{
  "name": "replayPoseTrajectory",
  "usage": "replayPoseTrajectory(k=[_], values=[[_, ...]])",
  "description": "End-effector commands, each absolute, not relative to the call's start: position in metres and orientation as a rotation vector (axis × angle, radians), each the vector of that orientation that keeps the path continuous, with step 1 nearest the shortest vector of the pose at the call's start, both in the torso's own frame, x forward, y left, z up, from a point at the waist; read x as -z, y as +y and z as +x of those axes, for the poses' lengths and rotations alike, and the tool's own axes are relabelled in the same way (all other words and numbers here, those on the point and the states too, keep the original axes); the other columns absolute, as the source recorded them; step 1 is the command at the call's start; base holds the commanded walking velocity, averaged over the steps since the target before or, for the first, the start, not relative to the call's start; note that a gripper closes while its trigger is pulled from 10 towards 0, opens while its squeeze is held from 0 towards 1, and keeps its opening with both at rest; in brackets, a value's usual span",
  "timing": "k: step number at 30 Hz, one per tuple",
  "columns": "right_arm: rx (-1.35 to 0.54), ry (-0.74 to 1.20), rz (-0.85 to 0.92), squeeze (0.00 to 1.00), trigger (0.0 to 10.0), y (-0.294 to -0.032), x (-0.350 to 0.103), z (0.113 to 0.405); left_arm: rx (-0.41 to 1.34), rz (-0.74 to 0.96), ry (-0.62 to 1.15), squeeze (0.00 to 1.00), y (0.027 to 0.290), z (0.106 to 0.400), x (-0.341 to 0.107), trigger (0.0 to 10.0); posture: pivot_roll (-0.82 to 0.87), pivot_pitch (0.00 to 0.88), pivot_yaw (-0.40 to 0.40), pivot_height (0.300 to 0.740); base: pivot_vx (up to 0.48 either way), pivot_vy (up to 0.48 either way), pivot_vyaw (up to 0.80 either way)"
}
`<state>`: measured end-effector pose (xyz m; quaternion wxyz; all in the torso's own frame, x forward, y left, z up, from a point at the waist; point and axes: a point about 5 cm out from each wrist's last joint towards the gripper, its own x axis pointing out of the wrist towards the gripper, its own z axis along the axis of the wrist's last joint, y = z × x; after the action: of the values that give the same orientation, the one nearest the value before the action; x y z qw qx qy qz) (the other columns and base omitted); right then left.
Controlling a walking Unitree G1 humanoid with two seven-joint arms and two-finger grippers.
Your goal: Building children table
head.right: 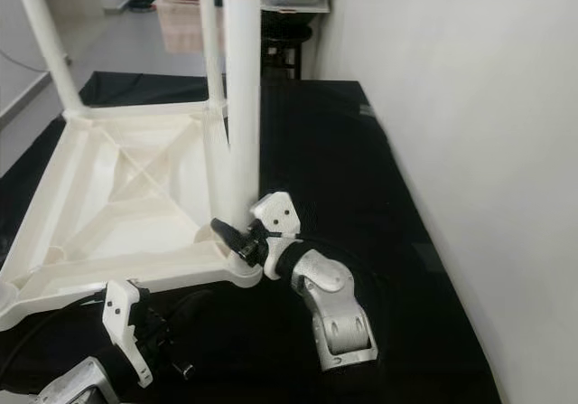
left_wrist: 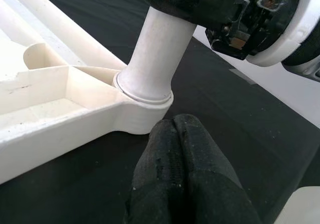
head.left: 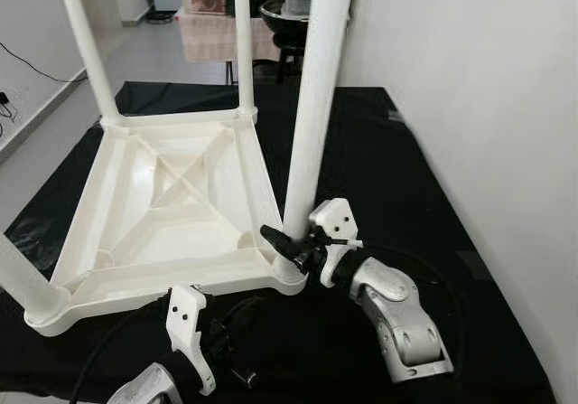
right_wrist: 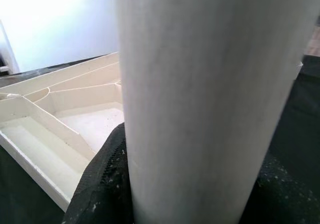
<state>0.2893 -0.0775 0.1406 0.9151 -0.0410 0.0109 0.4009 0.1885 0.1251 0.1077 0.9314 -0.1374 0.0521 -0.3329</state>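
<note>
Four legs on upturned tabletop (head.left: 172, 210), black mat (head.left: 424, 187). Right gripper (head.left: 291, 248) jaws clamp near-corner leg (head.left: 312, 115) low at socket. Left gripper (left_wrist: 182, 169) jaws closed, empty. Plastic: light, stiff, slick; grip low.

Matt white plastic tabletop (head.left: 172, 205), ribbed underneath; smooth matt plastic leg (head.left: 312, 115); black cloth (head.left: 406, 196) lies beneath; right gripper (head.left: 287, 248) fingers look rough, rubbery.

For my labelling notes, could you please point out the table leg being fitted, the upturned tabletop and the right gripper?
table leg (head.left: 312, 106), left eye view, mid shaft.
upturned tabletop (head.left: 135, 268), left eye view, near rim.
right gripper (head.left: 287, 244), left eye view, fingers clasping the leg's base.
</note>
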Motion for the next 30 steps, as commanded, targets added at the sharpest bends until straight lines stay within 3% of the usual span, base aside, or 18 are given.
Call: replayPoseTrajectory(k=[1, 3, 4, 5, 6, 7, 8, 14, 15, 16, 26, 27, 30], values=[[-0.855, 0.217, -0.105, 0.00, 0.0, -0.075, -0.103, 0.282, 0.677, -0.275, 0.111, 0.00, 0.127, 0.188, -0.108, 10.0, 0.07, 0.061, -0.061, 0.740, 0.000, 0.000, 0.00], [-0.855, 0.217, -0.105, 0.00, 0.0, -0.075, -0.103, 0.282, 0.677, -0.275, 0.111, 0.00, 0.127, 0.188, -0.108, 10.0, 0.07, 0.061, -0.061, 0.740, 0.000, 0.000, 0.00], [-0.862, 0.209, -0.112, 0.00, 10.0, -0.077, -0.105, 0.289, 0.678, -0.274, 0.111, 0.00, 0.127, 0.189, -0.108, 10.0, 0.07, 0.055, -0.061, 0.740, 0.000, 0.000, 0.00], [-0.862, 0.209, -0.112, 0.00, 10.0, -0.077, -0.105, 0.289, 0.678, -0.274, 0.111, 0.00, 0.127, 0.189, -0.108, 10.0, 0.07, 0.055, -0.061, 0.740, 0.000, 0.000, 0.00], [-0.896, 0.186, -0.103, 0.30, 10.0, -0.079, -0.111, 0.296, 0.679, -0.274, 0.111, 0.00, 0.126, 0.190, -0.107, 10.0, 0.08, 0.050, -0.066, 0.740, 0.000, 0.000, 0.00], [-0.896, 0.186, -0.103, 0.30, 10.0, -0.079, -0.111, 0.296, 0.679, -0.274, 0.111, 0.00, 0.126, 0.190, -0.107, 10.0, 0.08, 0.050, -0.066, 0.740, 0.000, 0.000, 0.00], [-0.959, 0.144, -0.085, 1.00, 10.0, -0.082, -0.123, 0.306, 0.679, -0.275, 0.109, 0.00, 0.125, 0.191, -0.107, 10.0, 0.08, 0.046, -0.071, 0.740, 0.000, 0.000, 0.00], [-1.101, 0.071, -0.073, 1.00, 10.0, -0.087, -0.147, 0.315, 0.677, -0.275, 0.106, 0.00, 0.124, 0.192, -0.108, 10.0, 0.08, 0.044, -0.073, 0.740, 0.000, 0.000, 0.00], [-1.163, 0.054, -0.098, 0.64, 10.0, -0.089, -0.155, 0.319, 0.677, -0.275, 0.105, 0.00, 0.124, 0.192, -0.107, 10.0, 0.09, 0.039, -0.076, 0.740, 0.000, 0.000, 0.00], [-1.233, 0.051, -0.120, 0.00, 10.0, -0.091, -0.161, 0.323, 0.676, -0.275, 0.105, 0.00, 0.124, 0.192, -0.107, 10.0, 0.09, 0.037, -0.079, 0.740, 0.000, 0.000, 0.00], [-1.353, 0.045, -0.132, 0.00, 10.0, -0.091, -0.175, 0.337, 0.674, -0.271, 0.105, 0.00, 0.123, 0.192, -0.107, 10.0, 0.11, 0.033, -0.083, 0.740, 0.000, 0.000, 0.00], [-1.364, 0.053, -0.102, 0.00, 0.0, -0.091, -0.179, 0.345, 0.673, -0.268, 0.107, 0.00, 0.123, 0.192, -0.107, 10.0, 0.11, 0.034, -0.084, 0.740, 0.000, 0.000, 0.00], [-1.360, 0.059, -0.080, 0.00, 0.0, -0.092, -0.182, 0.350, 0.673, -0.266, 0.108, 0.00, 0.122, 0.192, -0.107, 10.0, 0.12, 0.034, -0.084, 0.740, 0.000, 0.000, 0.00]])
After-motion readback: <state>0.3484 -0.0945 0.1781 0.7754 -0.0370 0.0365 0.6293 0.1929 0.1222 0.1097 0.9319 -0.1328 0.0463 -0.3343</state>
